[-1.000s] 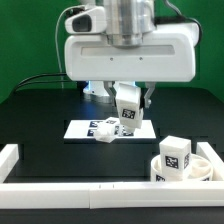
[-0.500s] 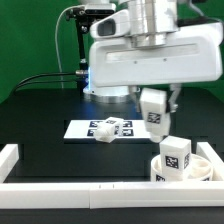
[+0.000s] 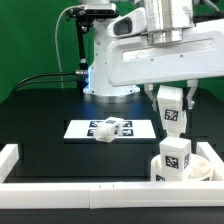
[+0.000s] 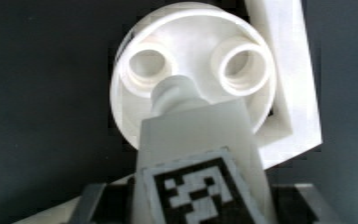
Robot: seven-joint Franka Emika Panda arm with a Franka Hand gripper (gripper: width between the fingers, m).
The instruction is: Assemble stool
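Above black table (image 3: 40,110), arm (image 3: 150,50) hangs vertical, end effector (image 3: 172,96) clamping leg (image 3: 172,118) over seat (image 3: 206,166).

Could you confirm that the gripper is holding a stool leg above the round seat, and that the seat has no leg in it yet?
Not quite: the seat is not bare. The exterior view shows a first leg already standing upright in it. The rest is right: the gripper holds a second leg above the seat.
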